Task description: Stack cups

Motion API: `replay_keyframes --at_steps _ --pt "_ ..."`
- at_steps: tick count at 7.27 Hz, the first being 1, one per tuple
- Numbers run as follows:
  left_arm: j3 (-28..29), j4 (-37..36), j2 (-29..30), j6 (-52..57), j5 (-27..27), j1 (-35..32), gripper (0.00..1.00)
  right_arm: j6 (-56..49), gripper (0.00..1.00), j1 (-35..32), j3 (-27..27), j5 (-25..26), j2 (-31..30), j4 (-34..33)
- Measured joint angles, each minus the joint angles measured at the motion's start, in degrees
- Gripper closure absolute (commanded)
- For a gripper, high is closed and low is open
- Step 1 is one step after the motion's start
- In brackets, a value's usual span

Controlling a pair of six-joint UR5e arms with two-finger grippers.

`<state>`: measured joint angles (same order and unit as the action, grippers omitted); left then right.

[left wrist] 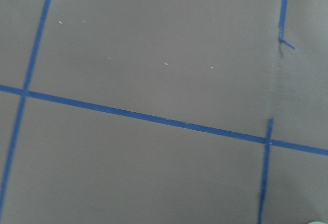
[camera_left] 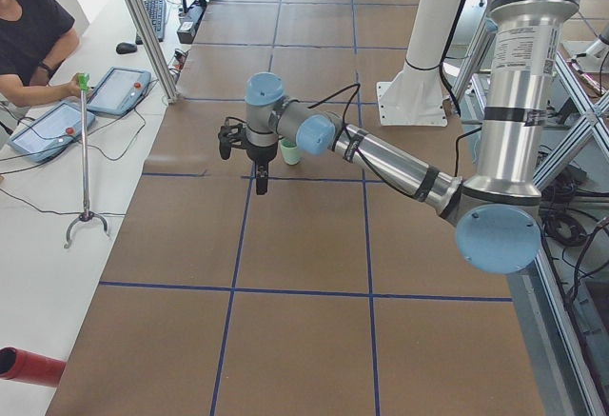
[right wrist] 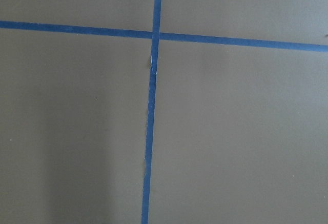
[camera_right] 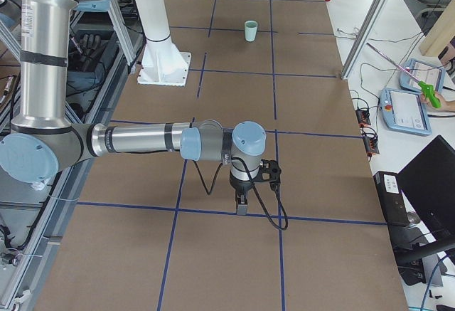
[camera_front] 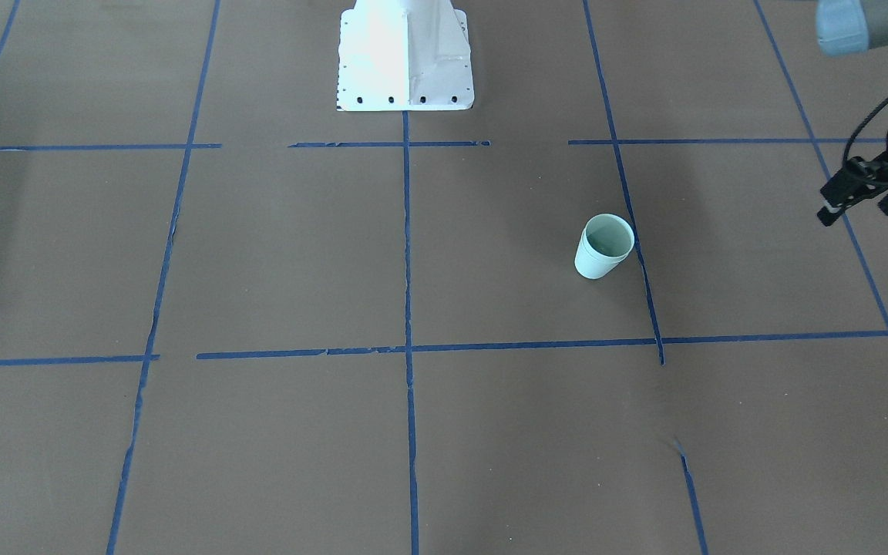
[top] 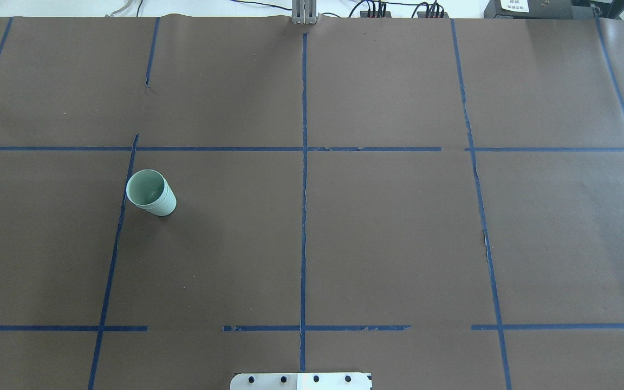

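The cups [top: 151,193] stand upright on the desk [top: 398,244], one nested inside the other, with a thin seam below the shared rim. They are pale mint green and plain, with no print on them. In the overhead view they sit in the desk's left half, with the rim against a blue tape line [top: 119,233] on their left side.

The left gripper [camera_front: 856,210] hangs above the desk on the robot's left side, well apart from the cups. Its black fingers [camera_front: 826,216] are spread, with bare brown paper showing between them and nothing held. A black cable loops down to it.

The right gripper [camera_right: 242,208] points down at the desk over a tape line, far from the cups. Its fingers are apart.

A printed strip [camera_left: 504,49] runs along the left arm's upright tube, and another is on the right arm's tube [camera_right: 28,16]. Both are too small to read. A white label [top: 512,4] past the desk's far edge is also unreadable.
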<state>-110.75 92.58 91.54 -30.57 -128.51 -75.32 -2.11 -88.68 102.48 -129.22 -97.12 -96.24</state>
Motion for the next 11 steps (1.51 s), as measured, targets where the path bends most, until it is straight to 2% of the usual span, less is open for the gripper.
replay_keyframes --at_steps 2,4,5,8,11 --pt "5.68 -0.84 -3.21 19.69 -1.12 -9.62 0.00 0.00 0.00 0.00 0.00 -0.03 0.00 0.00" --pt "12.58 -6.04 -2.17 30.97 -2.22 -15.99 0.00 0.00 0.00 0.00 0.00 -0.04 0.00 0.00" --pt "13.85 -7.74 -2.09 33.14 -3.65 -17.12 0.00 0.00 0.00 0.00 0.00 -0.03 0.00 0.00" --pt "11.96 -8.63 -5.42 33.89 -6.80 -17.82 0.00 0.00 0.00 0.00 0.00 0.02 0.00 0.00" --pt "12.80 -2.60 -6.25 33.92 -6.90 -17.62 0.00 0.00 0.00 0.00 0.00 -0.04 0.00 0.03"
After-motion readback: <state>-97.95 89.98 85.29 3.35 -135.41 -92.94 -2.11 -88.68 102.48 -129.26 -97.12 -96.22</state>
